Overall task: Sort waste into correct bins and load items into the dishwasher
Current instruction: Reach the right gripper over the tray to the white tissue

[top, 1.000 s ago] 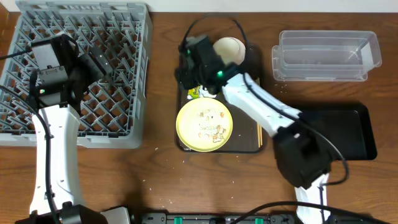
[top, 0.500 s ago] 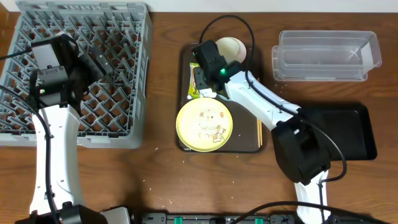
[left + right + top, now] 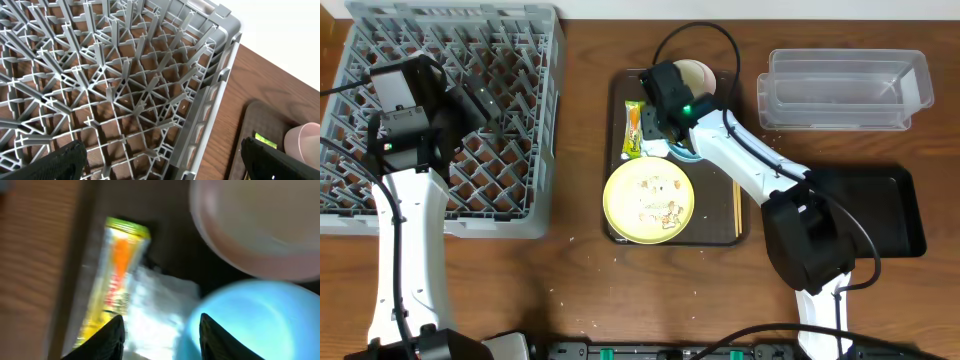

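The grey dish rack (image 3: pixel 450 190) fills the left; my left gripper (image 3: pixel 470 105) hovers open and empty over it (image 3: pixel 170 165). My right gripper (image 3: pixel 667 135) is open above the brown serving tray (image 3: pixel 720 230), its fingers (image 3: pixel 162 340) straddling the crumpled white tissue (image 3: pixel 155 307). The green-and-orange wrapper (image 3: pixel 633 128) lies just left of it (image 3: pixel 117 280). The light blue bowl (image 3: pixel 255 320) is just right, mostly under the arm (image 3: pixel 682 153). The white cup (image 3: pixel 695 75) stands behind. The yellow plate (image 3: pixel 649 201) has a printed cartoon pattern. Chopsticks (image 3: pixel 737 210) lie at the tray's right.
The clear tub (image 3: pixel 845 90) stands at the back right. The black tray (image 3: pixel 885 215) lies to the right, partly under my right arm's base. The rack's right wall (image 3: pixel 210 95) faces the brown tray's left edge (image 3: pixel 250 125).
My right gripper has moved right across the brown tray, uncovering the wrapper, and now sits over the tissue beside the blue bowl. The left arm has not moved.
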Controlling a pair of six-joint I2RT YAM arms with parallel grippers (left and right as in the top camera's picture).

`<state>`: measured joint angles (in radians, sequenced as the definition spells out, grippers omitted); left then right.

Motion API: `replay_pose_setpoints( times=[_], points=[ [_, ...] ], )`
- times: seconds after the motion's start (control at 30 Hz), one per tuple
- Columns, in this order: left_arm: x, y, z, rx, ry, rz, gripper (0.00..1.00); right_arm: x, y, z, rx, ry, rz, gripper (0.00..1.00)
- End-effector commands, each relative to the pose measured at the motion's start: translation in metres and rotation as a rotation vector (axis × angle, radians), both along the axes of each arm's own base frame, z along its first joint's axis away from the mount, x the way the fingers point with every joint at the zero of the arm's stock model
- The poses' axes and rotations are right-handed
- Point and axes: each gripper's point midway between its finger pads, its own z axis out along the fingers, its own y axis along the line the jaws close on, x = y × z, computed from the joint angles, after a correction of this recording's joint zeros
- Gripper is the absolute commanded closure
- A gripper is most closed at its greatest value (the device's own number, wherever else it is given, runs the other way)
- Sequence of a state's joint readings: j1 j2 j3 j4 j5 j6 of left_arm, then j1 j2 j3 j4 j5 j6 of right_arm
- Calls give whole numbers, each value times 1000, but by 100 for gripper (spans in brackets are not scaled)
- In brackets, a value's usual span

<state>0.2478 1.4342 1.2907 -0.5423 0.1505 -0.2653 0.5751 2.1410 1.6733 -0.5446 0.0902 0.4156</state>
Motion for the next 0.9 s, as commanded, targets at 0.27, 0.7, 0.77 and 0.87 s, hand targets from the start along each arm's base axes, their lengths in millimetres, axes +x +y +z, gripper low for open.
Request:
replay_pose_setpoints(
  times=[0.27, 0.7, 0.77, 0.87],
  points=[
    [-2, 3, 7, 7, -17, 10, 0, -13, 39, 5, 134, 41, 149, 51],
    [-2, 3, 7, 7, -17, 10, 0, -23, 38, -30, -12, 36, -2, 49],
    [-2, 3, 7, 7, -17, 10, 0, -26, 35, -39, -26, 59, -2, 53],
    [-2, 3, 7, 7, -17, 10, 0, -26, 23, -43, -76, 66, -34, 57]
  ],
)
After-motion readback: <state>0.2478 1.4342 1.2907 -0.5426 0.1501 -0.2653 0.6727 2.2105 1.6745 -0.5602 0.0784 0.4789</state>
